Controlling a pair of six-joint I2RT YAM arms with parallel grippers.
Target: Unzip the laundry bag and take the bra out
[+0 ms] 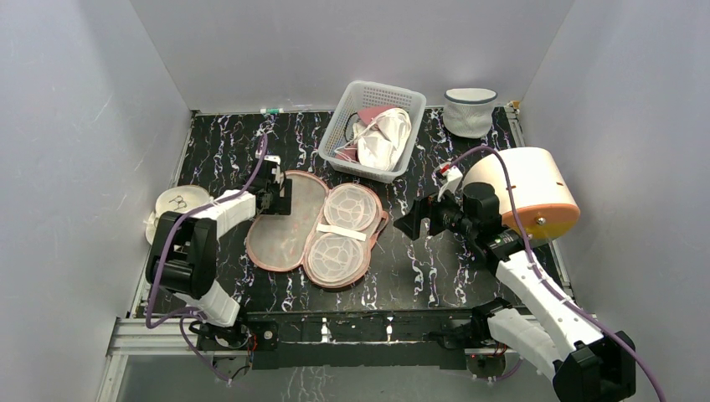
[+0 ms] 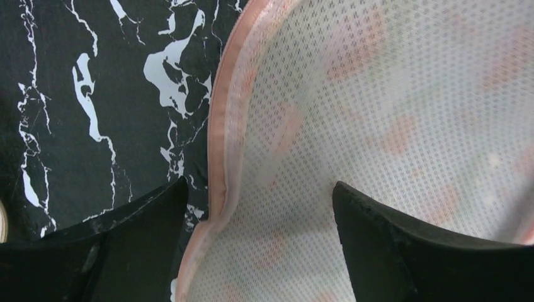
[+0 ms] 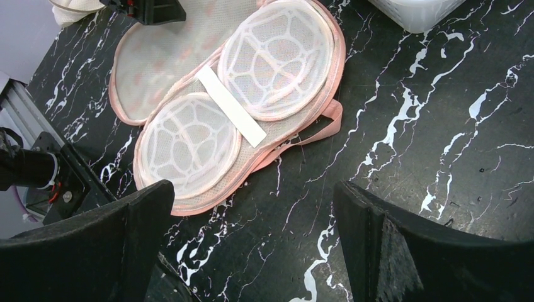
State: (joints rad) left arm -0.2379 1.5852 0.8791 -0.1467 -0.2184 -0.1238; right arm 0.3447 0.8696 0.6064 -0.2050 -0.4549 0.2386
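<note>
The peach-pink laundry bag [image 1: 314,228] lies unzipped and spread flat in the middle of the table. Its left flap [image 2: 403,119] is bare whitish mesh. The right half [image 3: 239,94] shows two round mesh cups joined by a white strap. My left gripper [image 1: 276,194] hangs low over the far left edge of that flap, open [image 2: 259,185], with the salmon zip trim [image 2: 220,151] between its fingers. A soft white bra [image 1: 383,138] lies in the white basket [image 1: 345,113] behind the bag. My right gripper [image 1: 412,224] is open [image 3: 253,189] over bare tabletop to the right of the bag.
A pink garment shows under the white one in the basket. A white mesh tub [image 1: 469,111] stands at the back right. A big cream drum with an orange rim [image 1: 532,194] sits just right of my right arm. A round white case [image 1: 177,205] lies at the left edge.
</note>
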